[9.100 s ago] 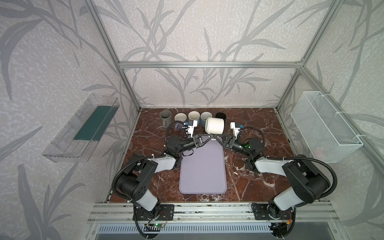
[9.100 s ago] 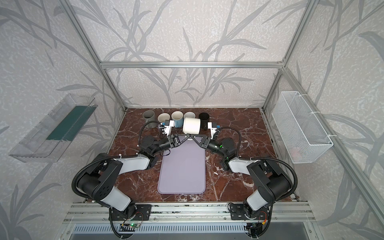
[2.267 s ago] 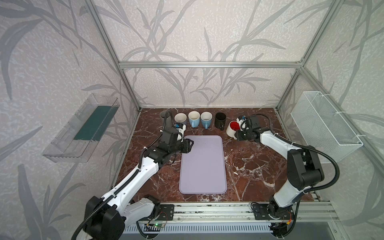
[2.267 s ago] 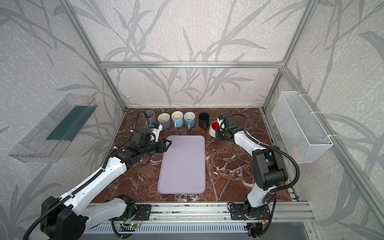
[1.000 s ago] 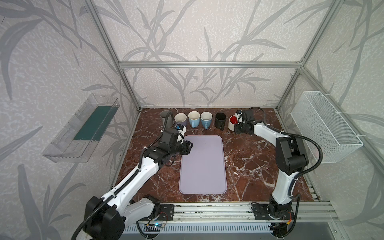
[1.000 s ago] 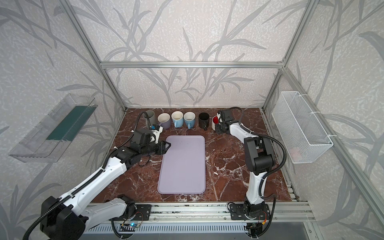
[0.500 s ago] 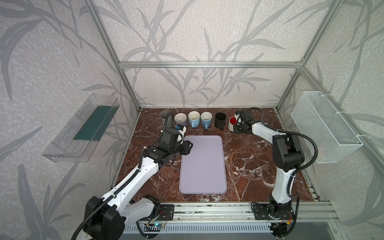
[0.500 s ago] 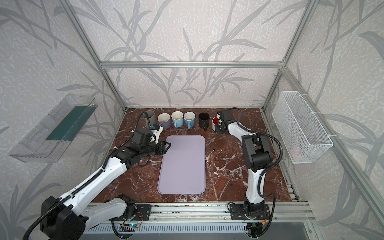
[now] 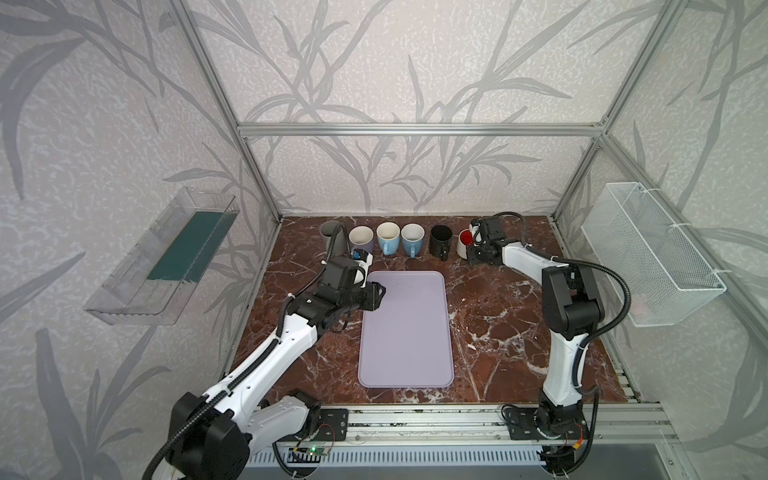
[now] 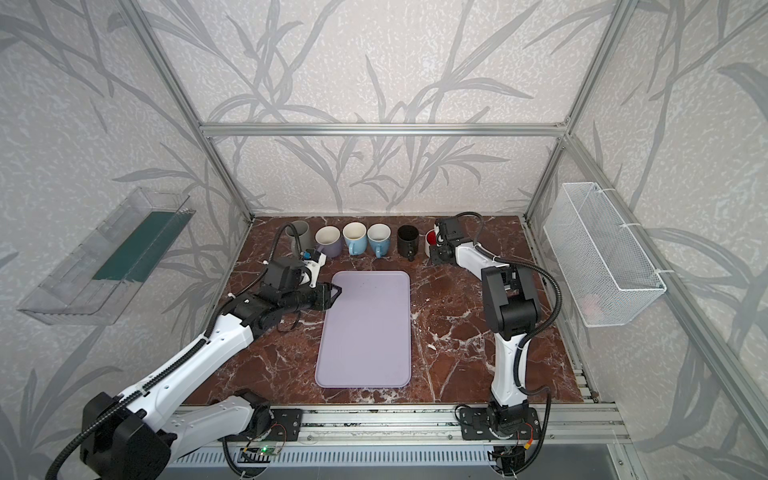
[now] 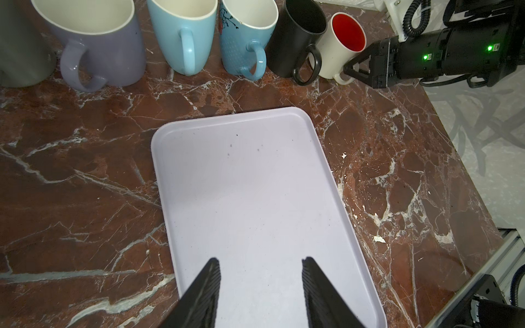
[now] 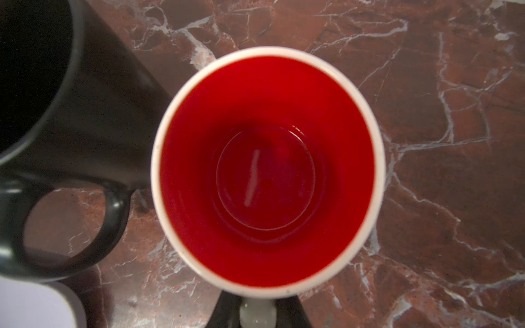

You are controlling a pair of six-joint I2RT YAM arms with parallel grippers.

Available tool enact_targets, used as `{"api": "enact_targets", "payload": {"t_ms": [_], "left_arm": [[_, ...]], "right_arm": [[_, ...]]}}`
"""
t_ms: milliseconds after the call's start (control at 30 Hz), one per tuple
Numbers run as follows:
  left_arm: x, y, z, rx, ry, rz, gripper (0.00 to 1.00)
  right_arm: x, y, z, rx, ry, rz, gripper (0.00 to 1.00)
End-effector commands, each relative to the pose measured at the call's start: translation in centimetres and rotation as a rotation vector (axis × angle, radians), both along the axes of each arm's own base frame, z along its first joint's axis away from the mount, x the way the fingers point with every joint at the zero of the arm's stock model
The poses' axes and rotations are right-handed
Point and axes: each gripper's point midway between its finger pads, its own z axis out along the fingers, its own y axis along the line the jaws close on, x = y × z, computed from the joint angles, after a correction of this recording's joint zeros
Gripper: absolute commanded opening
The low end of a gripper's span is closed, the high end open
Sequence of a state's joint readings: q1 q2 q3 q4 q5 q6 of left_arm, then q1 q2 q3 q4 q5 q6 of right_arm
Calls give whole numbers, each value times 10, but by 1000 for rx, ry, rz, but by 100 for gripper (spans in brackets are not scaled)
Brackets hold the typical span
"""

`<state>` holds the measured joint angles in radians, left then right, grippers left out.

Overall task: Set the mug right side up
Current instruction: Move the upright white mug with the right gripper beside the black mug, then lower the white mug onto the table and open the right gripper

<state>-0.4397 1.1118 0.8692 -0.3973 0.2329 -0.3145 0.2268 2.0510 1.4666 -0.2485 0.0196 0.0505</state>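
The mug (image 9: 464, 241) (image 10: 430, 240) (image 11: 345, 45), white with a red inside, stands upright with its mouth up at the right end of the row of mugs, beside the black mug (image 9: 440, 241). In the right wrist view I look straight down into the mug (image 12: 267, 170). My right gripper (image 9: 471, 252) (image 10: 436, 252) (image 11: 348, 69) (image 12: 257, 312) is shut on its white handle. My left gripper (image 9: 380, 291) (image 10: 336, 293) (image 11: 260, 262) hangs open and empty over the far left corner of the lilac tray (image 9: 405, 332) (image 10: 365, 332) (image 11: 241, 184).
Along the back stand a grey mug (image 9: 330, 232), a lilac mug (image 9: 360, 239), two blue mugs (image 9: 387, 235) (image 9: 412, 237) and the black one, all mouth up. A wire basket (image 9: 648, 253) hangs on the right wall, a clear bin (image 9: 166, 257) on the left.
The mug, tilted two seconds ago, now stands upright, slightly farther back in the row. Over the last second the right arm's elbow swung inward; the left arm stayed still.
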Motion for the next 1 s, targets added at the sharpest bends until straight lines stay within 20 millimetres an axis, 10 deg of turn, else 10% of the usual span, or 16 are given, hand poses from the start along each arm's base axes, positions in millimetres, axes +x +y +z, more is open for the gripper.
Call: {"api": "enact_targets", "payload": {"t_ms": [0,967], "left_arm": [[-1,2,16,5,-33,0,50],[0,3,18,9,-36,9,54]], "right_arm": [[20,0,18,6,-65,-5,0],[15,2,26,20,-46,8,38]]}}
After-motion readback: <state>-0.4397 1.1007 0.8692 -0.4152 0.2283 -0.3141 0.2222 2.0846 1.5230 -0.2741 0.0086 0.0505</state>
